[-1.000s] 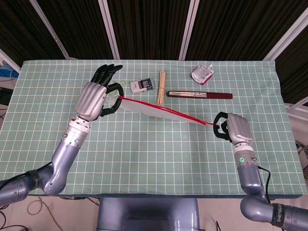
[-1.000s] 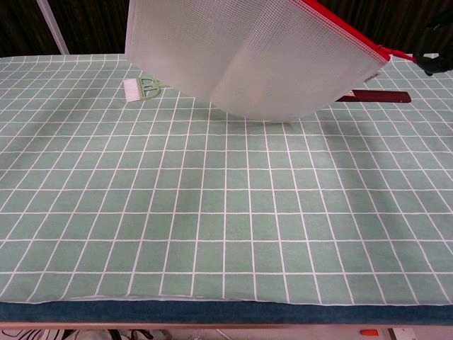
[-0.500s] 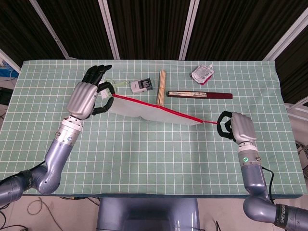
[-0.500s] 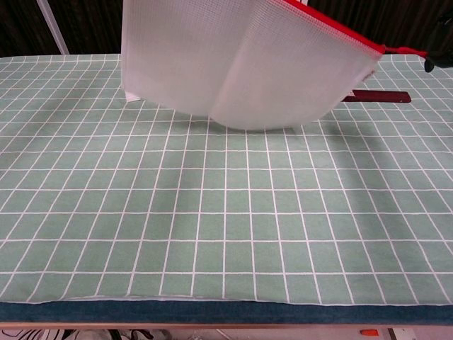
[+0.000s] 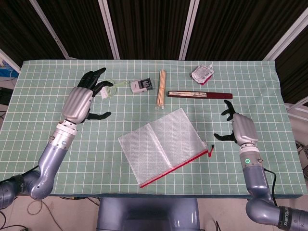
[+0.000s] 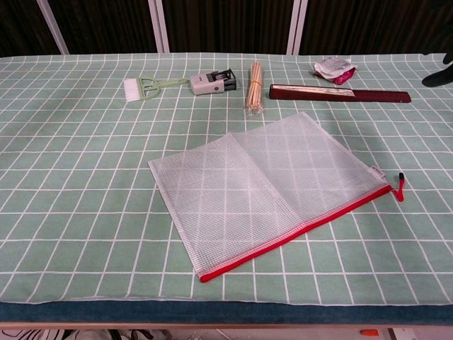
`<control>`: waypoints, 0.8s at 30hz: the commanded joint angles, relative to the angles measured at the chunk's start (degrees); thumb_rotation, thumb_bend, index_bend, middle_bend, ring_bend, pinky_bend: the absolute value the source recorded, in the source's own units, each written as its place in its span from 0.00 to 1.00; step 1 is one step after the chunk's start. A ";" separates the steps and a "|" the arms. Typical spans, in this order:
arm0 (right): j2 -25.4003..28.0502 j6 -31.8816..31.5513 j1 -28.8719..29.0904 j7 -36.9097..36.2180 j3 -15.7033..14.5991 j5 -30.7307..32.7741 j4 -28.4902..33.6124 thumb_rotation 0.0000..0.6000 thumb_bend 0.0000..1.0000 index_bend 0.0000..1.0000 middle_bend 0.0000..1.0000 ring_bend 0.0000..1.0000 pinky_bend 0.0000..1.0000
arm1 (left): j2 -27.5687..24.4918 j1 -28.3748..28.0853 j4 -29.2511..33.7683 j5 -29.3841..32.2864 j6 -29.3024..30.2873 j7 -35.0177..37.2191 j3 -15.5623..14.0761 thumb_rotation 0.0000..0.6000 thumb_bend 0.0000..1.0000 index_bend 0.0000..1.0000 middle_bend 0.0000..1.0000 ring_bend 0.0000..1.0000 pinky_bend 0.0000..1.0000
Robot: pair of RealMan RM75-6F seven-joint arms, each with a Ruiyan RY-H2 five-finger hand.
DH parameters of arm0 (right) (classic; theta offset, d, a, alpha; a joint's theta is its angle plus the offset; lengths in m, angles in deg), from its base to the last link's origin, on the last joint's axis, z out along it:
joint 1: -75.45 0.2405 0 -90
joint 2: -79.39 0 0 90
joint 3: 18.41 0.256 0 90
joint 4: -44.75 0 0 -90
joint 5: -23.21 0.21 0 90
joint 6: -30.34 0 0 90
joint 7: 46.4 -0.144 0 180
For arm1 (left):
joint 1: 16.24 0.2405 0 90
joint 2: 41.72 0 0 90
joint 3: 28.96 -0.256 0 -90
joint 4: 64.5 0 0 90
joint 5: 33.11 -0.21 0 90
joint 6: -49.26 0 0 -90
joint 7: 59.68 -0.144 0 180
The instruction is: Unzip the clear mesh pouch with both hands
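The clear mesh pouch (image 5: 161, 145) (image 6: 265, 185) lies flat on the green checked cloth, its red zipper edge (image 5: 175, 165) toward the table's front. A red pull tab (image 5: 211, 147) (image 6: 399, 188) sticks out at its right corner. My left hand (image 5: 83, 98) hovers well to the left of the pouch, fingers spread, holding nothing. My right hand (image 5: 239, 128) is just right of the pull tab, fingers spread and apart from it. Only a dark fingertip (image 6: 437, 76) of that hand shows at the right edge of the chest view.
Along the back lie a small green brush (image 5: 107, 89) (image 6: 145, 86), a grey stamp (image 5: 143, 85) (image 6: 210, 82), a bundle of wooden sticks (image 5: 161, 88) (image 6: 253, 86), a dark red flat case (image 5: 199, 95) (image 6: 340, 93) and a crumpled packet (image 5: 202, 73) (image 6: 335, 69).
Both hands let go of the pouch, which had been stretched in the air between them. It dropped flat onto the cloth. The hands opened, the left moving further left.
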 commanded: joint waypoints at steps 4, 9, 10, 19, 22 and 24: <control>1.46 0.53 -1.48 -0.53 -1.63 -1.73 0.73 1.00 0.20 0.00 0.19 0.22 0.29 | -3.53 4.82 2.62 -2.25 2.68 0.14 -3.75 1.00 0.10 0.21 0.00 0.00 0.00; 4.02 -0.07 -4.61 -0.40 -6.17 -10.24 0.34 1.00 0.17 0.00 0.10 0.13 0.27 | -7.76 11.84 4.01 -7.55 7.83 -0.80 -9.76 1.00 0.10 0.07 0.00 0.00 0.00; 4.41 -0.72 -5.58 -0.54 -7.39 -12.83 -0.08 1.00 0.16 0.00 0.08 0.11 0.26 | -8.69 13.66 4.02 -8.69 9.22 -1.20 -11.31 1.00 0.10 0.05 0.00 0.00 0.00; 6.21 -7.19 -14.61 -7.41 -15.31 -29.33 -7.54 1.00 0.11 0.00 0.00 0.00 0.22 | -10.26 27.58 -3.65 -15.93 20.75 1.28 -21.00 1.00 0.09 0.00 0.00 0.00 0.00; 6.24 -10.09 -17.99 -11.10 -16.82 -32.30 -11.55 1.00 0.10 0.00 0.00 0.00 0.22 | -9.92 31.31 -7.14 -15.66 22.73 4.38 -22.50 1.00 0.08 0.00 0.00 0.00 0.00; 6.09 -11.37 -19.60 -13.15 -17.25 -33.18 -13.59 1.00 0.10 0.00 0.00 0.00 0.22 | -9.64 32.91 -9.08 -15.53 23.76 6.24 -22.72 1.00 0.09 0.00 0.00 0.00 0.00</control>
